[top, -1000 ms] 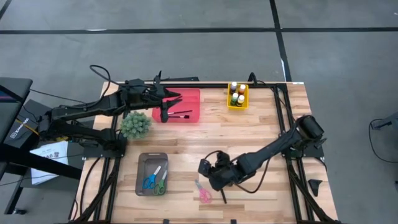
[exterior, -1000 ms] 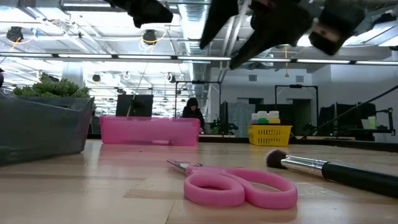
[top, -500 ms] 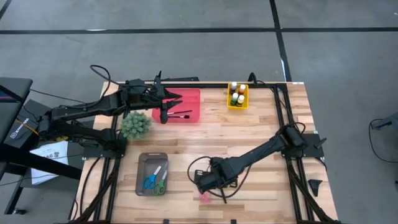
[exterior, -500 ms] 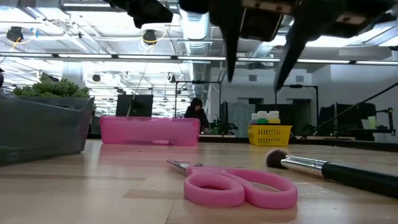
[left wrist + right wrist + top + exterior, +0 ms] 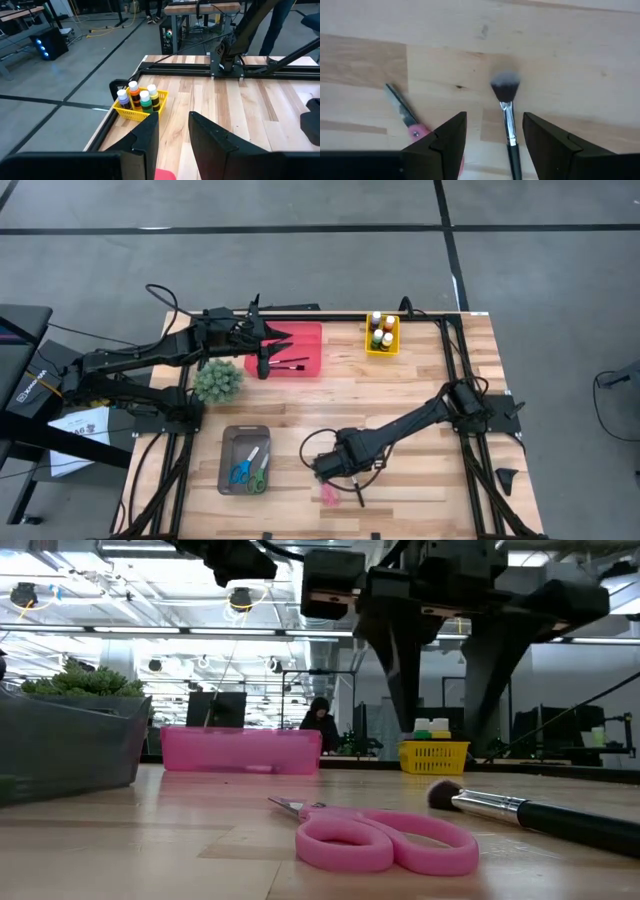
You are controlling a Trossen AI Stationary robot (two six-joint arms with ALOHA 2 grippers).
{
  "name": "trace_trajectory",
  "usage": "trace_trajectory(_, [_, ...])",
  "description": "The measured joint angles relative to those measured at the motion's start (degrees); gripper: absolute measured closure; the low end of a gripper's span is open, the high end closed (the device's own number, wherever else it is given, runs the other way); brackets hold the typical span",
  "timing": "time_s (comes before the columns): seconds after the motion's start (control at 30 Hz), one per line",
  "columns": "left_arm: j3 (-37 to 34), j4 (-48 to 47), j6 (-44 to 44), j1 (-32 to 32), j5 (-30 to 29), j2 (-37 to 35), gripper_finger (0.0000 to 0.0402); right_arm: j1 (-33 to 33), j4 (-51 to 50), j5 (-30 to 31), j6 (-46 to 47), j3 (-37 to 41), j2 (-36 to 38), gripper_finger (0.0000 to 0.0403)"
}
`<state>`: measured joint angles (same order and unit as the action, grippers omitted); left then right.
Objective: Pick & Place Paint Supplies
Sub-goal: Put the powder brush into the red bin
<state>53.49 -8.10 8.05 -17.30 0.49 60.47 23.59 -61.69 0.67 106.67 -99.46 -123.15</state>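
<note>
From above, my right gripper point(image 5: 328, 472) is hovering at the tabletop's point(image 5: 420, 385) six o'clock, over the paintbrush point(image 5: 358, 493), probably not touching. At table level, the brush point(image 5: 530, 810) is lying flat beside pink scissors point(image 5: 385, 840). My right wrist is seeing open jaws straddling the brush point(image 5: 509, 120). My left gripper point(image 5: 262, 365) is waiting half-open over the pink tray point(image 5: 305, 340).

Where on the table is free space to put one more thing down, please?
Bare wood lies between the pink tray and the right tool, and right of the yellow basket. It is crowded at the near edge, around the pink scissors, the brush and the grey tray.
</note>
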Motion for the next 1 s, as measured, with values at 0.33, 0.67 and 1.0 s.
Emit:
trace_trajectory(0.33, [0.0, 0.0, 0.0, 0.0, 0.0, 0.0, 0.0302, -0.7, -1.3, 0.7, -4.8, 0.3, -0.7, 0.0214])
trace_trajectory(0.67, [0.0, 0.0, 0.0, 0.0, 0.0, 0.0, 0.0302, -0.7, 0.8, -0.8, -4.5, 0.4, -5.1, 0.0214])
trace_trajectory(1.0, [0.0, 0.2, 0.2, 0.0, 0.0, 0.0, 0.0302, -0.9, 1.6, -0.2, -4.7, 0.4, -5.6, 0.0214])
